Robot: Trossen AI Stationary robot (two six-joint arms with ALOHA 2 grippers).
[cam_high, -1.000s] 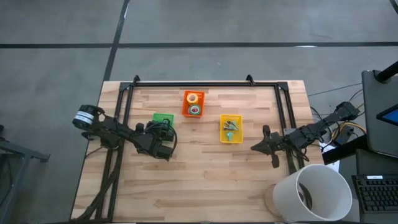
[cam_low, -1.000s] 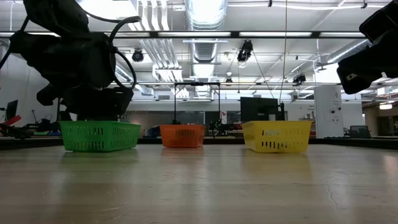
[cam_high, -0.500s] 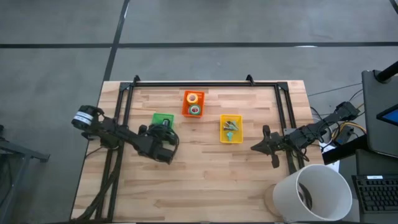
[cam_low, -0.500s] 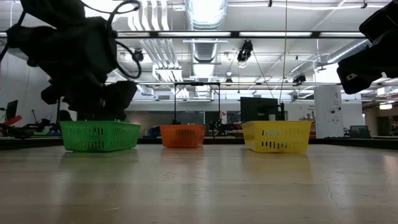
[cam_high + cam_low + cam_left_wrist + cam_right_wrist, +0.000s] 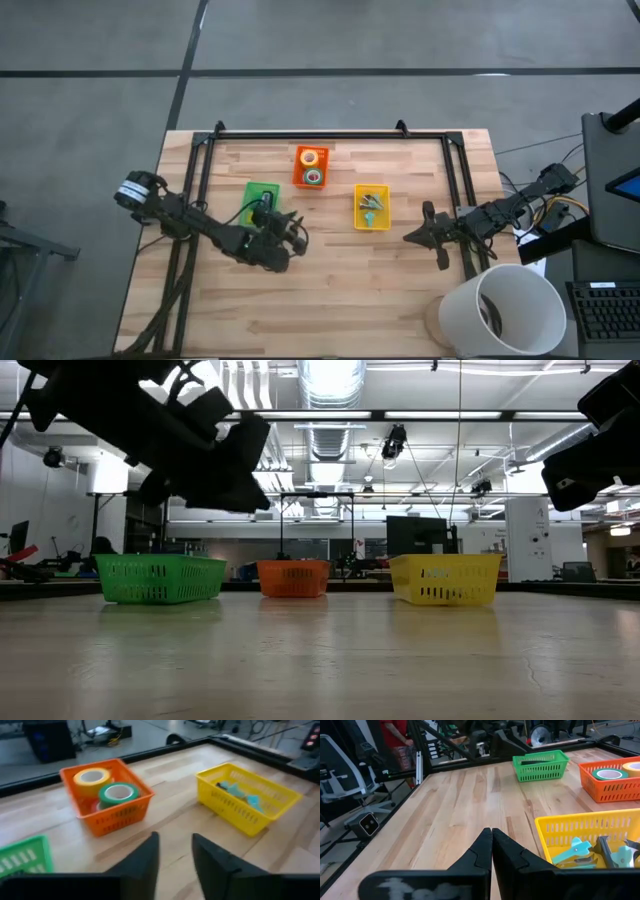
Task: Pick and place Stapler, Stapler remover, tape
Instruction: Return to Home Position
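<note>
My left gripper (image 5: 297, 238) (image 5: 175, 851) hangs open and empty above bare wood, near and right of the green basket (image 5: 262, 192) (image 5: 160, 578). The orange basket (image 5: 311, 167) (image 5: 125, 812) holds a yellow tape roll (image 5: 92, 775) and a green tape roll (image 5: 118, 793). Teal claw-like pieces (image 5: 245, 797) (image 5: 577, 849) lie in the yellow basket (image 5: 371, 207) (image 5: 555, 832). The black stapler lies in the green basket. My right gripper (image 5: 408, 238) (image 5: 491, 836) waits shut by the table's right side, near the yellow basket.
A black frame rail (image 5: 310, 134) runs along the far edge and down both sides of the table. A large white cylinder (image 5: 505, 310) stands at the near right corner. Bare wood (image 5: 340, 290) stretches across the near half of the table.
My left gripper has risen from just over the green basket and swung toward the table's right and near side, carrying nothing. The green basket is still partly covered from above. The right arm has kept still.
</note>
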